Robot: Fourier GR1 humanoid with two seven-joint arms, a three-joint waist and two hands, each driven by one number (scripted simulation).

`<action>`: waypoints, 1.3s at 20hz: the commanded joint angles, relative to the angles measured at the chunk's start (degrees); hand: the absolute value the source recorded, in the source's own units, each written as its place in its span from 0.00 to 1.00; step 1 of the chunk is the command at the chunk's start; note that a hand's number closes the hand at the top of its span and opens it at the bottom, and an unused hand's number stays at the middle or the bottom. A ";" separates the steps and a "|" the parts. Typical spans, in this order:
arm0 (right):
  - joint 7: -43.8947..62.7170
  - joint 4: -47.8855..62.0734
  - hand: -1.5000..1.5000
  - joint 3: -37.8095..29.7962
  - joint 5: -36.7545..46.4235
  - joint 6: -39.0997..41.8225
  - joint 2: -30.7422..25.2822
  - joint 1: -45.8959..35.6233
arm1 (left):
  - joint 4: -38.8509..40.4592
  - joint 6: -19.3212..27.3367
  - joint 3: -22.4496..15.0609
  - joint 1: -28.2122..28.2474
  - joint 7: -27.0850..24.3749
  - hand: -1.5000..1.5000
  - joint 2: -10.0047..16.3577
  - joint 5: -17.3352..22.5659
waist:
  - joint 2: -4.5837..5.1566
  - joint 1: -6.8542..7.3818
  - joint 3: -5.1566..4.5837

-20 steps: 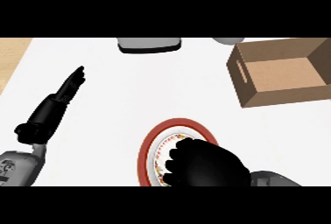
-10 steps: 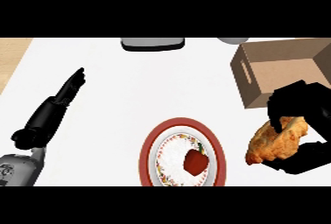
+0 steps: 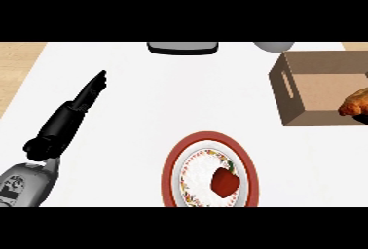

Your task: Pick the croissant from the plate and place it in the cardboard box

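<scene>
We find the croissant (image 3: 355, 103) golden-brown and glossy, at the right edge of the view inside the outline of the open cardboard box (image 3: 291, 90). The edge cuts it off, so we cannot tell whether it rests on the box floor. The right hand barely shows, at the right edge by the croissant. The left hand (image 3: 75, 113) lies at the left with its fingers straight, pointing far. On the near side, a red-rimmed plate (image 3: 173, 168) with a flowered band holds a red piece (image 3: 225, 182). The counter (image 3: 179, 97) is white, with tan wood beyond its far-left corner.
</scene>
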 commanded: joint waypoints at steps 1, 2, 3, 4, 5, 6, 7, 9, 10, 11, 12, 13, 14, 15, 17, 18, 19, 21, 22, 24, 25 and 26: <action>-2.24 11.75 1.00 2.64 6.92 3.02 -2.93 -8.76 | 3.44 -1.21 -0.05 -1.30 -2.81 0.50 -0.61 -1.26 | 0.46 1.43 -0.10; -7.65 16.71 1.00 2.79 8.39 2.66 -3.81 -5.96 | -1.40 -0.10 -1.23 -1.55 2.56 0.50 -1.20 -0.97 | 0.52 2.10 0.06; -4.41 16.22 1.00 5.57 10.75 5.07 -5.09 -7.93 | 0.08 -2.31 -0.41 -0.22 -1.68 0.50 -0.10 -0.03 | 0.69 2.80 -0.07; -6.07 17.43 1.00 7.73 13.02 4.68 -3.95 -7.21 | -1.06 -0.88 -0.88 -1.40 0.76 0.50 -1.21 -0.69 | 0.47 2.17 -0.01; -6.40 20.19 1.00 8.86 14.57 5.37 -3.65 -9.09 | 1.28 -1.43 0.13 -2.43 0.40 0.50 -1.02 -0.19 | 0.75 2.39 -0.03; -8.13 23.61 1.00 8.99 15.44 6.71 -4.39 -11.38 | 1.53 -0.84 -1.25 -1.66 -1.37 0.50 -2.10 -1.66 | 0.87 2.73 -0.02; -10.24 25.98 1.00 10.09 17.71 5.33 -3.71 -12.77 | 1.98 -0.58 -1.22 -3.73 0.66 0.50 -2.87 -1.45 | 0.99 2.77 0.03; -13.18 31.15 1.00 11.58 20.03 5.61 -2.11 -14.67 | -0.62 -1.72 -0.19 -3.24 2.11 0.50 -1.28 -0.68 | 0.68 2.83 0.06; -12.07 30.91 1.00 13.64 22.14 7.27 -1.88 -17.63 | 2.19 0.19 -1.97 -4.09 0.94 0.50 -4.11 -2.73 | 0.87 2.65 0.00; -14.48 33.74 1.00 14.27 24.29 4.51 -2.82 -16.19 | 0.40 -2.12 -1.16 -1.94 0.03 0.50 -1.64 -1.54 | 0.95 3.41 0.06; -14.20 36.09 1.00 14.76 25.51 4.22 -2.41 -18.33 | 3.03 -1.73 -0.86 -4.81 0.04 0.50 -2.35 -2.15 | 1.40 3.45 0.07; -15.66 37.84 1.00 15.83 27.02 4.33 -2.65 -18.23 | 2.24 -1.24 -0.85 -3.82 0.28 0.50 -2.75 -2.24 | 0.90 2.70 0.05; -16.03 40.85 1.00 15.82 27.29 4.89 -1.96 -19.73 | 0.94 -1.55 -1.33 -1.61 -0.98 0.50 -2.69 -2.22 | 0.96 3.53 0.06; -17.55 41.73 0.00 17.23 28.39 5.43 -1.63 -19.88 | 1.93 -2.65 0.23 -3.65 -0.30 0.50 -1.72 -1.12 | 1.09 3.39 0.08; -23.66 41.96 0.00 19.37 29.28 8.86 -3.59 -20.91 | 1.65 -1.31 -1.46 -3.00 -0.48 0.50 -3.44 -2.54 | 1.10 3.42 0.08; -24.80 43.60 0.00 19.13 29.10 6.85 -1.48 -21.21 | 1.38 -1.64 -0.47 -3.81 -0.17 0.50 -2.75 -2.18 | 1.06 3.33 0.13; -28.29 44.22 0.00 18.43 27.70 6.84 -2.15 -20.46 | 1.52 -2.02 0.05 -2.79 0.04 0.50 -2.62 -1.17 | 1.18 3.53 0.19; -29.78 44.54 0.00 18.20 26.03 6.63 1.19 -20.78 | 2.11 -0.90 -0.87 -4.04 0.42 0.50 -3.70 -2.78 | 1.10 2.70 0.20; -33.53 44.78 0.00 15.90 22.86 10.07 -2.10 -21.93 | 1.69 -0.81 -1.24 -2.81 -0.22 0.50 -3.68 -3.04 | 1.00 2.64 0.21; -31.71 45.39 0.00 11.49 15.69 14.00 1.96 -22.63 | 2.07 -2.06 0.46 -3.12 -0.20 0.50 -2.37 -1.51 | 0.80 2.47 0.23; -31.76 46.07 0.00 9.87 12.84 16.10 2.84 -22.75 | 2.57 -1.75 -0.10 -2.88 -0.98 0.50 -2.59 -2.37 | 1.03 2.40 0.28; -30.14 47.37 0.00 7.81 8.88 19.20 5.17 -21.50 | 2.27 -1.20 0.51 -3.23 -0.72 0.50 -2.67 -2.17 | 0.98 2.10 0.40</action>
